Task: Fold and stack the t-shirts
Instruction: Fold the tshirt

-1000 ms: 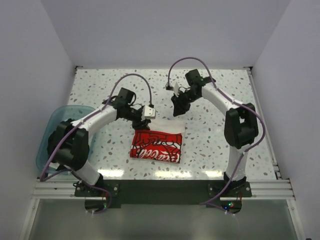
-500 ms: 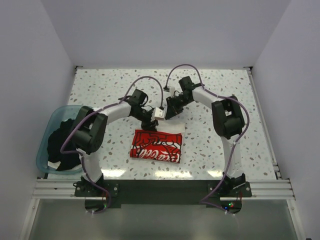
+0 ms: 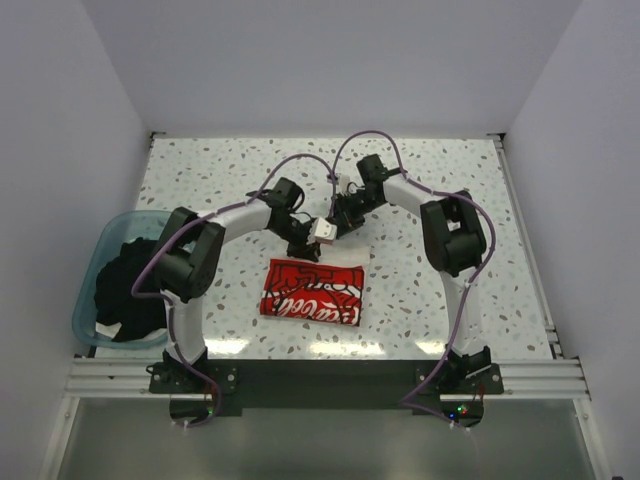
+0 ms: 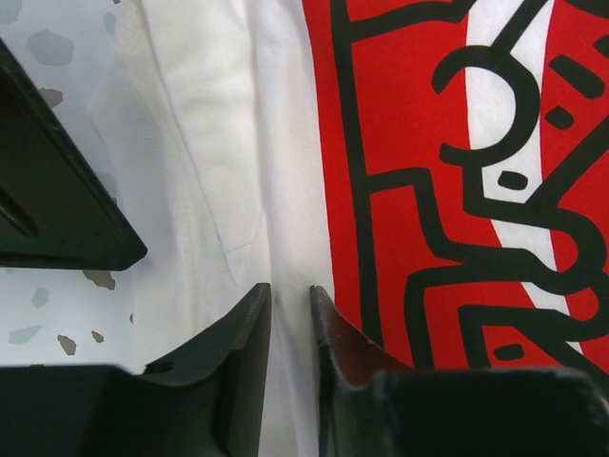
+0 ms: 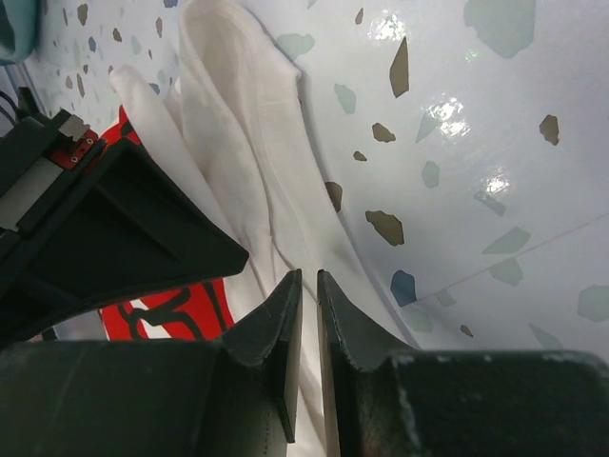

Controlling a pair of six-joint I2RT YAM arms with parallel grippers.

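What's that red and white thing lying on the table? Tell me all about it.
It is a soft cloth shirt, white with a big red print panel of white script and black lines. It lies folded into a flat rectangle on the speckled table, print upward. The left gripper and right gripper are closing on its wrinkled white far edge, side by side.

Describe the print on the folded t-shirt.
Red panel with black lines and white shapes on the t-shirt; clearest in left wrist view.

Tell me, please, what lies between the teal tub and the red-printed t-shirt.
Top view: the left arm's elbow stands over bare speckled table between tub and t-shirt.
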